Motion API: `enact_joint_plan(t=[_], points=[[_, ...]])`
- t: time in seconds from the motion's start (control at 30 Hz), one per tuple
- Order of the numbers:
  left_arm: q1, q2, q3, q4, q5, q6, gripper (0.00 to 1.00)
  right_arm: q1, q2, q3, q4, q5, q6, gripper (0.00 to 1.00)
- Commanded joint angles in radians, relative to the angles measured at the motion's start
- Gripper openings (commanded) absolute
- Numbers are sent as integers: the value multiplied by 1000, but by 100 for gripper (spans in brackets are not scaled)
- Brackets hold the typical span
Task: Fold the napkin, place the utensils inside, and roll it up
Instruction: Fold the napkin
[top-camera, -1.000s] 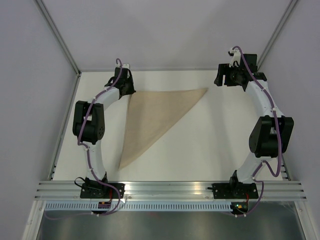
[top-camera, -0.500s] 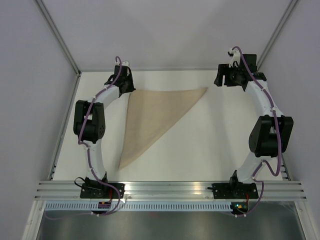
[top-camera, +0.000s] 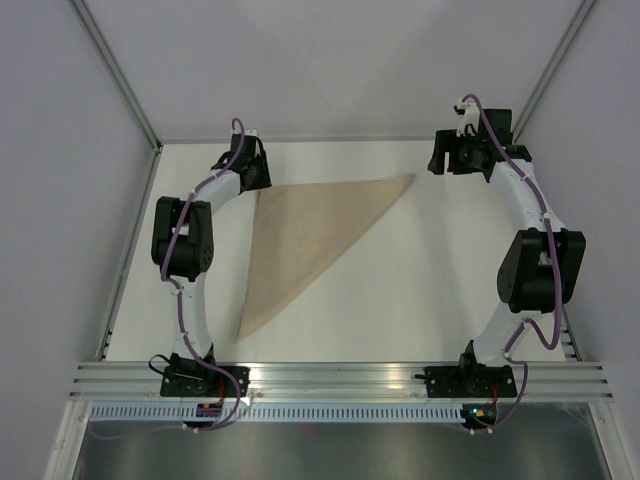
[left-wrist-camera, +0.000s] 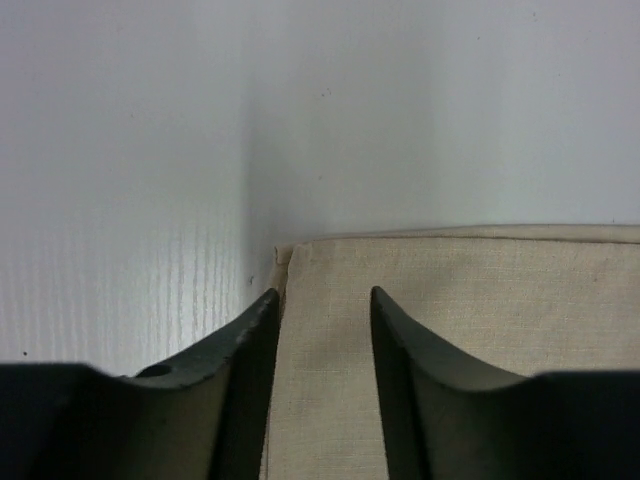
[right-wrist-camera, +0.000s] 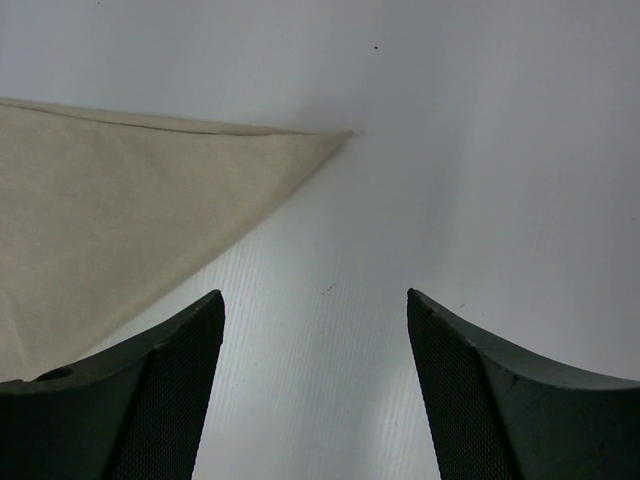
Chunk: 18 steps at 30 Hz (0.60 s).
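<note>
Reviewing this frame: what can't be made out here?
Utensils: not seen in any view.
Left tool, top view: fingers hidden under its own wrist; wrist view doesn't show whether they touch the napkin.
Most of the napkin: cut off by frame edges in both wrist views.

plain tan-beige cloth napkin (left-wrist-camera: 450, 350), left wrist view: cut off at right and bottom edges.
same napkin, right wrist view: cut off at left edge.

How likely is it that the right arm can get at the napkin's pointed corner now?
Probably yes: the right pincer hangs open just short of the napkin corner, with nothing visible between them.
</note>
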Motion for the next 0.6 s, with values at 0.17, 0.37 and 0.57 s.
enact_joint_plan(t=[0.17, 0.37, 0.57], points=[[7, -85, 36, -1, -59, -19, 64, 3, 4, 13, -25, -16, -27, 80], [4, -295, -152, 2, -25, -189, 61, 29, 19, 17, -56, -56, -43, 79], [-10, -632, -528, -56, -288, -421, 55, 92, 20, 3, -79, -61, -85, 78]])
